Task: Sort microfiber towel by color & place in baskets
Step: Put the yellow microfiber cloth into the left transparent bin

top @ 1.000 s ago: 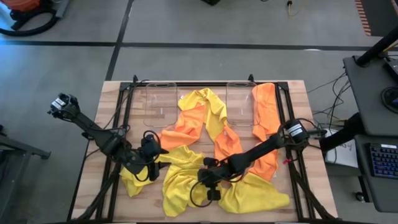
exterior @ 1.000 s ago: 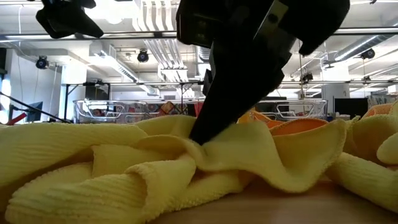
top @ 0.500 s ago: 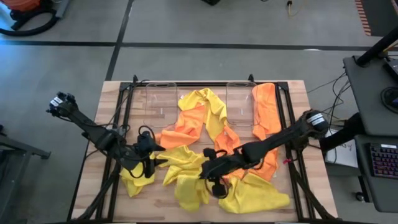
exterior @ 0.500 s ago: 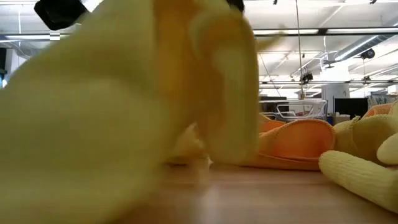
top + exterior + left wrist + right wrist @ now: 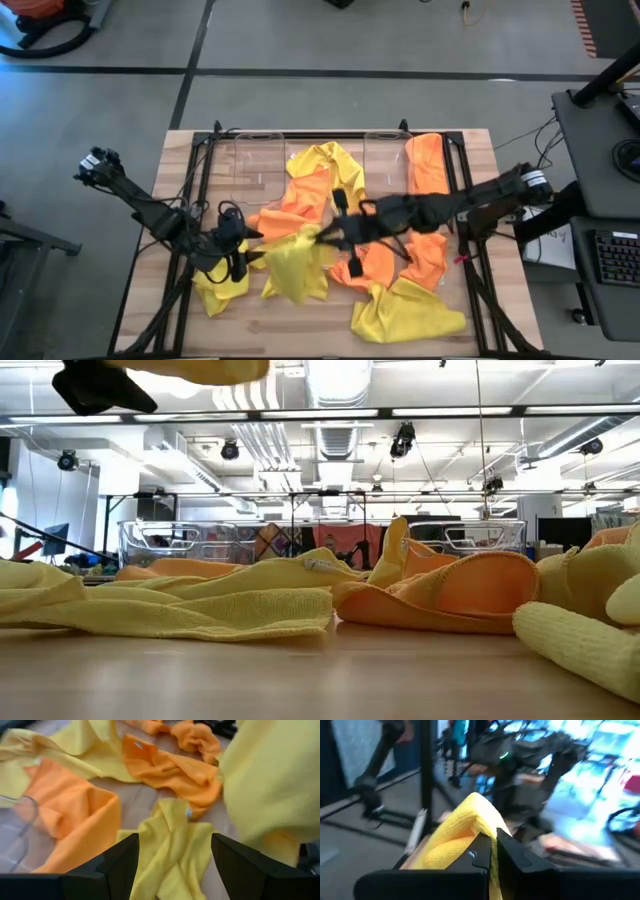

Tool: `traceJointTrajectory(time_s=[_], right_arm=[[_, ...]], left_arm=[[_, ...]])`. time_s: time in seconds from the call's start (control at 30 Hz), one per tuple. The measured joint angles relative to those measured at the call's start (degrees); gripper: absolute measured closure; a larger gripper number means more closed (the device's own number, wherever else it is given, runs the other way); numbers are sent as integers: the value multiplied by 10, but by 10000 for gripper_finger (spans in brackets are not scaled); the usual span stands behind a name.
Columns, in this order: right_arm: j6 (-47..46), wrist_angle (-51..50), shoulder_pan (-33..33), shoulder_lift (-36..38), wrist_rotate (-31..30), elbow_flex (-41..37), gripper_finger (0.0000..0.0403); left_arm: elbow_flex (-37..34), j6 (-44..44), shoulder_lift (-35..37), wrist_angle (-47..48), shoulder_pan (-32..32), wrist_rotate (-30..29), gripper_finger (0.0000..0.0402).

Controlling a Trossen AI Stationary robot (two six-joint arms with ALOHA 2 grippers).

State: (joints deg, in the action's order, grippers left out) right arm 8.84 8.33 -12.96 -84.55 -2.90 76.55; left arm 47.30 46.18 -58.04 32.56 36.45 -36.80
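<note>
While its fingers [image 5: 487,851] are clamped tight on a yellow towel [image 5: 293,262], the right gripper [image 5: 322,232] hangs above the middle of the bench [image 5: 330,330], the cloth dangling clear of the wood. Just left of that towel the left gripper [image 5: 243,252] hangs high with its fingers [image 5: 122,857] spread wide and empty, above another yellow towel [image 5: 222,285]. Orange towels [image 5: 300,200] and more yellow ones [image 5: 410,312] lie strewn round the lifted towel. Beyond it, at the bench's far edge, stand two clear baskets [image 5: 258,165], one on either side of a yellow and orange heap; an orange towel [image 5: 428,165] lies just right of the right basket [image 5: 385,165].
</note>
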Motion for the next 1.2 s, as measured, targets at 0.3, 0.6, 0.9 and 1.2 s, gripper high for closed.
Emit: traceJointTrajectory(time_s=[0.3, 0.6, 0.9, 1.2], right_arm=[[43, 68, 103, -17, -25, 0, 394], [54, 183, 180, -70, -27, 0, 394], [61, 257, 222, -133, -29, 0, 394], [62, 335, 235, -191, -33, 0, 394]], left_arm=[[-1, 58, 53, 83, 7, 11, 170], [-1, 63, 119, 122, 9, 12, 170], [-1, 35, 151, 122, 9, -43, 170], [-1, 26, 151, 120, 9, -64, 170]])
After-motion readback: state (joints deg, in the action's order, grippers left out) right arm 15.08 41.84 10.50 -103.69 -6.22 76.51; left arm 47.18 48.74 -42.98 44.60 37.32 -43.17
